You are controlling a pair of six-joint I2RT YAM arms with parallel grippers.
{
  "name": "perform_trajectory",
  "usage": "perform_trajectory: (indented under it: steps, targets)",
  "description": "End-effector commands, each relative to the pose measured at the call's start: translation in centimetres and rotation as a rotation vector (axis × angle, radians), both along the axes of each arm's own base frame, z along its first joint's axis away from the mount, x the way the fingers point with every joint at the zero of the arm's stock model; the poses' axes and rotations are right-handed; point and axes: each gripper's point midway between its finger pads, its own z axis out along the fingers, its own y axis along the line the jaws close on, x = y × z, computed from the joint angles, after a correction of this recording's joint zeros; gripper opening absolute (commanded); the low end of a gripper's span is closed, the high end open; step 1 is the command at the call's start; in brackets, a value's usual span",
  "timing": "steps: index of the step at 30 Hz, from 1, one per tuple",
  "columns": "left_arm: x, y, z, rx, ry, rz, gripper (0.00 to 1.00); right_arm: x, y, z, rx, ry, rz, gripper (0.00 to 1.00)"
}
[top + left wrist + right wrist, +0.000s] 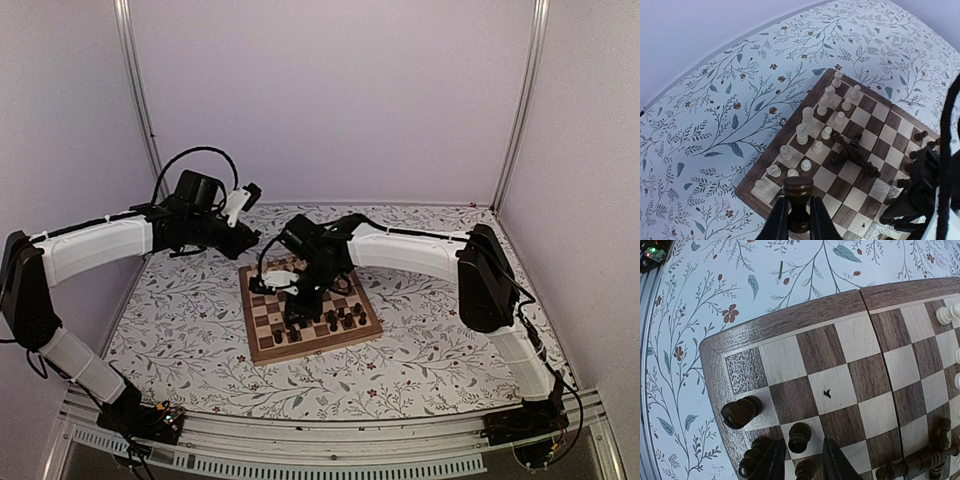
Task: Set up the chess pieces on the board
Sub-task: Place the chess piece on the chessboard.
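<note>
Evidently mid-placement: right gripper (803,441) slightly parted around a standing dark pawn (799,432), bottom centre; left gripper (798,201) clamps a dark piece (798,186), likely due next onto the board (790,320).

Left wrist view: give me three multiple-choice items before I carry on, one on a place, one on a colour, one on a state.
1. On the board, the pale pieces stand:
A) in the middle
B) at all four corners
C) along one edge

2. The piece in the left claw is:
A) pale tan
B) dark brown
C) red

3. The dark pieces in mid-board are:
A) lying on their sides
B) upright
C) stacked

Key:
1 C, they line one edge in two rows.
2 B, its dark top shows above the claw.
3 A, they lie flat across the squares.
</note>
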Motion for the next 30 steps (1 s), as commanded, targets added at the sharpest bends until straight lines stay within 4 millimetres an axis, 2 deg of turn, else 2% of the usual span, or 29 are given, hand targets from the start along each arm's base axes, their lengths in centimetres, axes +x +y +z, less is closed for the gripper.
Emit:
perform_trajectory:
  steps: [1,2,5,9,13,18,23,30]
  targets:
    - [-1.0,-2.2,0.8,-0.063,0.024,-0.125,0.07,1.9,-0.8,7.5,0.116,-0.071,-0.035,0.29]
    - [-1.4,-2.8,0.5,-0.082,0.047,-0.156,0.07,2.2,-1.4,8.6,0.131,-0.074,-0.044,0.30]
    - [-2.6,-4.8,0.0,-0.142,0.114,-0.238,0.07,3.2,-3.4,9.4,0.123,-0.106,-0.075,0.31]
    - [-4.0,-6.5,-1.0,-0.191,0.190,-0.321,0.06,4.7,-5.8,11.5,0.136,-0.231,-0.108,0.33]
    - [-5.7,-8.1,-1.4,-0.264,0.286,-0.416,0.06,5.5,-7.0,13.4,0.158,-0.363,-0.116,0.40]
    - [-7.4,-9.6,-1.2,-0.340,0.364,-0.493,0.06,5.0,-7.1,15.1,0.164,-0.461,-0.013,0.46]
    - [-8.5,-10.3,-1.2,-0.385,0.423,-0.540,0.07,3.8,-6.3,13.9,0.095,-0.554,0.118,0.47]
    - [-9.7,-11.1,-1.2,-0.427,0.483,-0.596,0.08,2.2,-4.9,12.9,0.064,-0.588,0.225,0.48]
